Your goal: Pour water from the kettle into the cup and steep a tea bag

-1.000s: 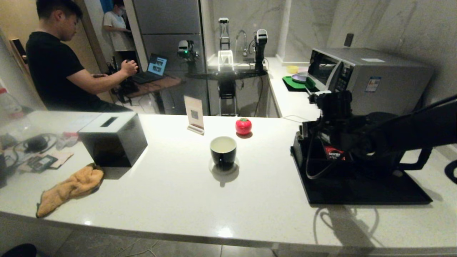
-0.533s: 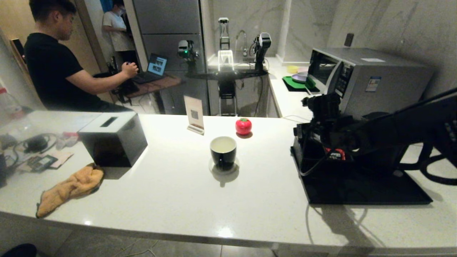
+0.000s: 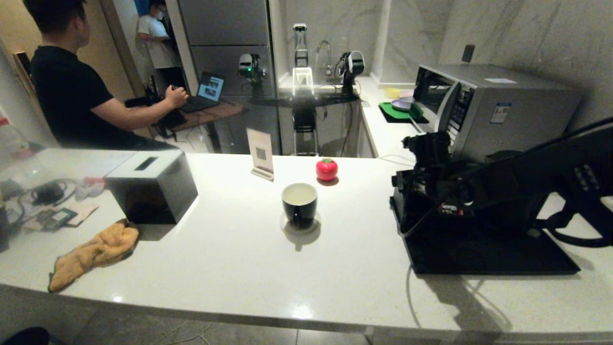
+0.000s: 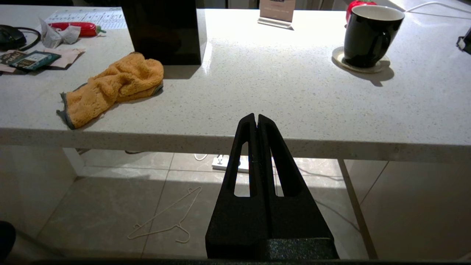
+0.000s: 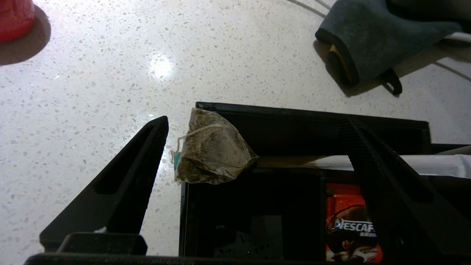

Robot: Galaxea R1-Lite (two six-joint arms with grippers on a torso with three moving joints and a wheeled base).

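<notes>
The cup (image 3: 299, 203), glossy black with a white inside, stands on a round coaster mid-counter, also seen as the cup (image 4: 369, 35). I cannot tell whether it holds water. My right arm (image 3: 483, 187) reaches over the low black compartment box (image 5: 312, 121) on the right. My right gripper (image 5: 254, 123) is open above the box's corner. A brown tea bag (image 5: 211, 152) rests on that corner between the fingers, touching neither. The kettle is hidden behind the arm. My left gripper (image 4: 256, 117) is shut and empty, parked out past the counter's front edge.
A black tray (image 3: 479, 258) carries the compartment box, which holds a red Nescafe sachet (image 5: 349, 224). A red tomato-shaped object (image 3: 326, 169) and a sign card (image 3: 260, 153) stand behind the cup. A black tissue box (image 3: 153, 187), an orange cloth (image 3: 96, 251), a microwave (image 3: 498, 105) and a grey oven glove (image 5: 368, 36) are around.
My right arm has shifted a little to the left over the compartment box. The cup and the left arm have not moved.
</notes>
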